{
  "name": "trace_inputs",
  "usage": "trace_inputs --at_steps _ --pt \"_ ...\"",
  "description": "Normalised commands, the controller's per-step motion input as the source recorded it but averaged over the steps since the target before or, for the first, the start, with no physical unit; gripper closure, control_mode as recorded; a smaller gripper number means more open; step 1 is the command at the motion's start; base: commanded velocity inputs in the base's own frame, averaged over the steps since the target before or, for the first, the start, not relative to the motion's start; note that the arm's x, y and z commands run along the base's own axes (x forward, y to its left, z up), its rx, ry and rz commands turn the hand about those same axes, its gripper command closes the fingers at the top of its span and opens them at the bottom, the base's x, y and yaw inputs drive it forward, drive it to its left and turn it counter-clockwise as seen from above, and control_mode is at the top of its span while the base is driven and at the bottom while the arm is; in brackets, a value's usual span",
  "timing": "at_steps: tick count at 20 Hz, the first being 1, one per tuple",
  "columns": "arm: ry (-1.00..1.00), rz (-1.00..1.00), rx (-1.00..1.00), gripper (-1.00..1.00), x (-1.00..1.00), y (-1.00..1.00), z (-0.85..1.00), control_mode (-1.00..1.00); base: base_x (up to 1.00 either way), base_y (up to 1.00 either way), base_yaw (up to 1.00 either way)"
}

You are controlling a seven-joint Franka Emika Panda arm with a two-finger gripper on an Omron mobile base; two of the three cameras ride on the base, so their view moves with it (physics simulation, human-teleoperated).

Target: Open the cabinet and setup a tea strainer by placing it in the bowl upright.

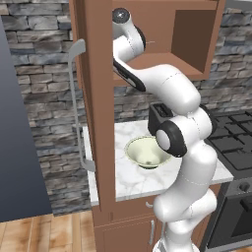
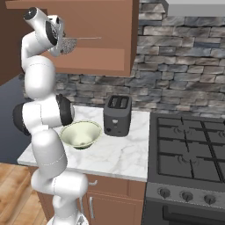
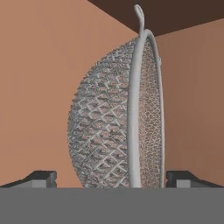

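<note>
Inside cabinet (image 1: 93, 98), gripper (image 3: 111, 179) wide open w/ tea strainer (image 3: 116, 118) btwn fingertips, not clamped.

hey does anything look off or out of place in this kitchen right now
One thing: the tea strainer in the open cabinet lies on its side, rim vertical, not upright. The open gripper straddles it. The bowl sits upright and empty on the counter.

tea strainer (image 3: 114, 118) in cabinet (image 2: 110, 48), bowl (image 2: 81, 134) left of toaster (image 2: 117, 115).
</note>
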Motion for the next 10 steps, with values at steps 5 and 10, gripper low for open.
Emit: trace_inputs --at_steps 5,10 --pt "0.00 0.00 0.00 -1.00 0.01 0.04 0.00 -1.00 0.00 0.00 0.00" --pt "0.00 0.00 0.00 1.00 0.02 0.02 0.00 -1.00 0.00 0.00 0.00"
